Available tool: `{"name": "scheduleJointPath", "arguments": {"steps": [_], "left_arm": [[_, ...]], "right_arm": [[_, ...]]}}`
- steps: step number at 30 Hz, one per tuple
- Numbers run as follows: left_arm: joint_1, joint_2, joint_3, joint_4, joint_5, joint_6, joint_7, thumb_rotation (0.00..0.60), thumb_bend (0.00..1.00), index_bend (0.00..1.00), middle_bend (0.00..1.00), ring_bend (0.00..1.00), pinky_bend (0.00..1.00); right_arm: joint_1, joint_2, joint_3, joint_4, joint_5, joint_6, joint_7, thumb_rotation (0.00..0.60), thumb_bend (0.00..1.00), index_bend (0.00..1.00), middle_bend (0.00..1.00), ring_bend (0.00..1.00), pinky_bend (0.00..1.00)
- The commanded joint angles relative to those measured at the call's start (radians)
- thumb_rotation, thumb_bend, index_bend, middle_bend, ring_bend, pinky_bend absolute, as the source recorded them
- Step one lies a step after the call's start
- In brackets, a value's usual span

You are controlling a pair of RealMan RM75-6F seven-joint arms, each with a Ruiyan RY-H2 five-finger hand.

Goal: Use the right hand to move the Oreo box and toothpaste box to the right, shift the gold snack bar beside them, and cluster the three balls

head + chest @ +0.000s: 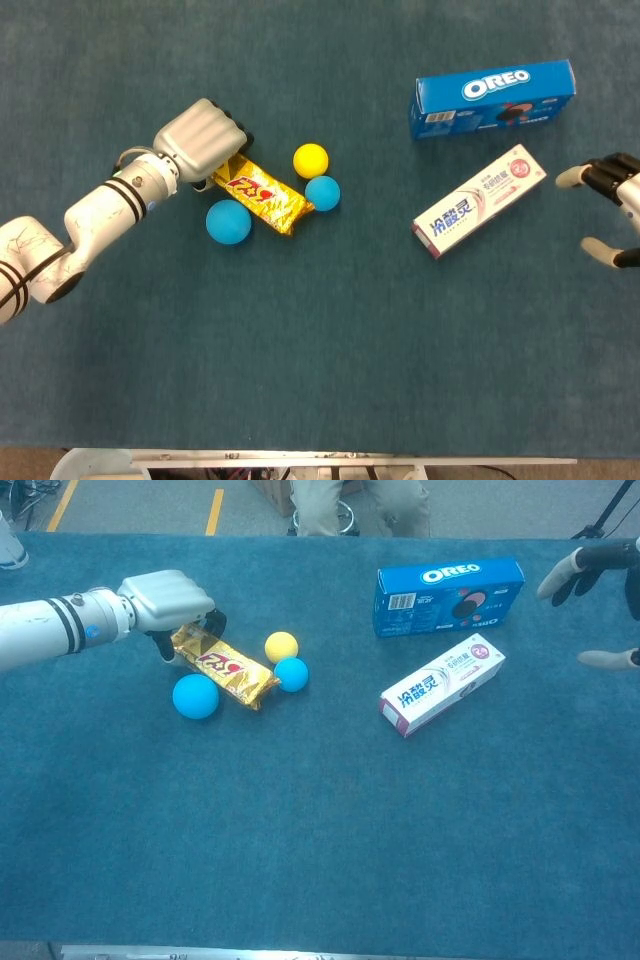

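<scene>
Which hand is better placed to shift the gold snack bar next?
Left. The left hand is already on the gold snack bar; the right hand hangs open beyond the toothpaste box.

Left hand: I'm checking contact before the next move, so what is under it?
The near end of the gold snack bar lies under the left hand. The fingers cover that end, so any grip is hidden.

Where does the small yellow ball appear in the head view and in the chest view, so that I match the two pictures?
Head view: the small yellow ball lies left of centre, in the upper part.
Chest view: the small yellow ball lies left of centre, in the upper part.
Shared landmark: the smaller blue ball, just below and slightly right of it.
</scene>
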Motion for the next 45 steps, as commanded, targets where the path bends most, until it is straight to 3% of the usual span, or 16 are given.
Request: {"name": "scheduleJointPath", "arguments": {"steps": [1, 10, 17, 25, 38, 45], "left_arm": [[0.006, 0.003, 0.001, 0.008, -0.003, 0.015, -0.015, 0.6, 0.26, 0.51, 0.5, 0.44, 0.49], [0.025, 0.082, -0.024, -0.06, -0.05, 0.04, -0.066, 0.6, 0.26, 0.52, 0.52, 0.46, 0.53], [0.026, 0.171, -0.059, -0.208, -0.125, 0.004, -0.073, 0.6, 0.26, 0.52, 0.52, 0.46, 0.53], [0.022, 0.229, -0.098, -0.379, -0.239, -0.022, 0.046, 0.6, 0.26, 0.52, 0.53, 0.46, 0.53], [0.019, 0.246, -0.134, -0.613, -0.347, 0.032, 0.21, 0.6, 0.26, 0.53, 0.55, 0.46, 0.53], [0.011, 0.248, -0.127, -0.741, -0.418, 0.064, 0.33, 0.6, 0.26, 0.53, 0.56, 0.47, 0.53]], "right_arm": [[0.0, -0.001, 0.002, -0.002, 0.002, -0.001, -0.002, 0.6, 0.18, 0.32, 0.39, 0.33, 0.59], [0.003, -0.009, 0.012, -0.004, 0.007, -0.009, -0.009, 0.6, 0.18, 0.32, 0.39, 0.33, 0.59], [0.006, -0.016, 0.018, 0.0, 0.016, -0.017, -0.013, 0.6, 0.18, 0.32, 0.39, 0.33, 0.59], [0.01, -0.024, 0.024, 0.006, 0.013, -0.021, -0.003, 0.6, 0.18, 0.32, 0.39, 0.33, 0.59], [-0.004, -0.012, -0.015, 0.005, -0.213, 0.081, 0.127, 0.6, 0.18, 0.32, 0.4, 0.33, 0.59], [-0.011, 0.003, -0.023, 0.007, -0.245, 0.115, 0.164, 0.6, 0.18, 0.32, 0.4, 0.33, 0.59]]}}
